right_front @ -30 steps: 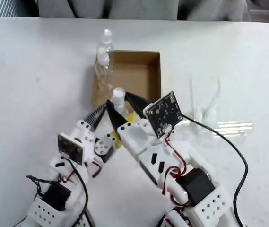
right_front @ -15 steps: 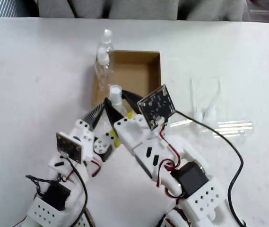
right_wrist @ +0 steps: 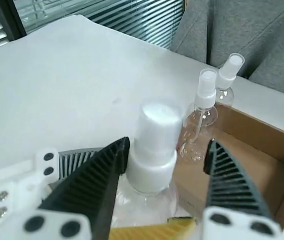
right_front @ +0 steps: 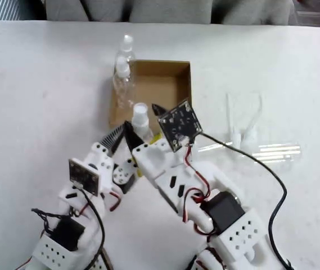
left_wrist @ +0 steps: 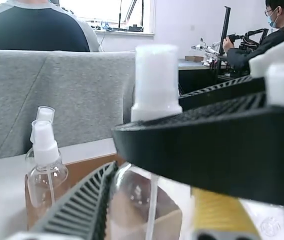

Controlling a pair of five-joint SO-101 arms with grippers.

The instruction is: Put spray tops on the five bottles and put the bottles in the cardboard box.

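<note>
The left claw (left_wrist: 159, 185) is clenched on the clear body of a bottle (left_wrist: 134, 202). Its ribbed finger (left_wrist: 84, 202) lies against one side, and a yellow-marked part is on the other side. The bottle stands upright and already carries a white spray top (right_wrist: 154, 142), w/ the thin tube visible inside the body.

The right claw (right_wrist: 167, 145) is released. Its two black fingers stand on either side of the spray top, one just beside the collar and the other apart from it (a gap is visible in the right wrist view).

In the high view the held bottle is at the near left corner of the cardboard box (right_front: 176, 70), approx. over its near edge. I cannot tell if it rests on something.

Two more bottles (right_front: 124, 76), both w/ tops on, stand upright one behind the other at the box's left wall, toward the far corner. I cannot tell if they are inside or outside the wall. The brown floor of the box is bare where it shows.

To the right of the box, well apart from it, two loose spray tops (right_front: 243, 134) lie on the white tabletop (right_front: 47, 84) w/ their tubes pointing away from the arms. Just beside them lie clear uncapped bottles (right_front: 272, 151), too faint to count.
</note>
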